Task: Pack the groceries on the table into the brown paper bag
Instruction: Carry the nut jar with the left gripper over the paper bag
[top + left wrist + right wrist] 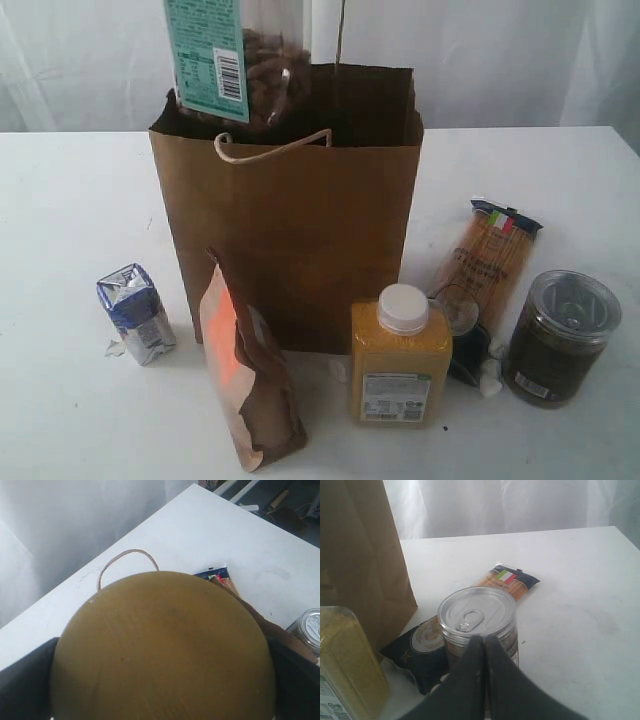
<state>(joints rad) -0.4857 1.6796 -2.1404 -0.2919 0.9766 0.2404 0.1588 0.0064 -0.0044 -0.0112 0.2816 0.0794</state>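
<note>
Tan lid up, long axis vertical, the nut jar (262, 85) hangs clamped in the wide-spread left tool (160, 680) directly over the open mouth of the brown paper bag (290, 230), left side, while the right tool (482, 680), pinched shut and empty, hovers near the dark jar (477, 617).

Reference landmark: the large plain white flat tabletop (60, 200).

1. A white sheer fabric curtain (500, 60) hangs in vertical folds directly behind the tabletop's far edge, across its full visible width.
2. On the tabletop, near its front edge, lie a small white crumpled scrap (114, 348) at the exterior view's left and a small white lump (490, 380) at its right. The material of either cannot be determined.
3. In the left wrist view, beyond one tabletop corner, are a dark grey floor (295, 490), white straight bars (239, 491) and a flat brown object (286, 519). All are blurred.
</note>
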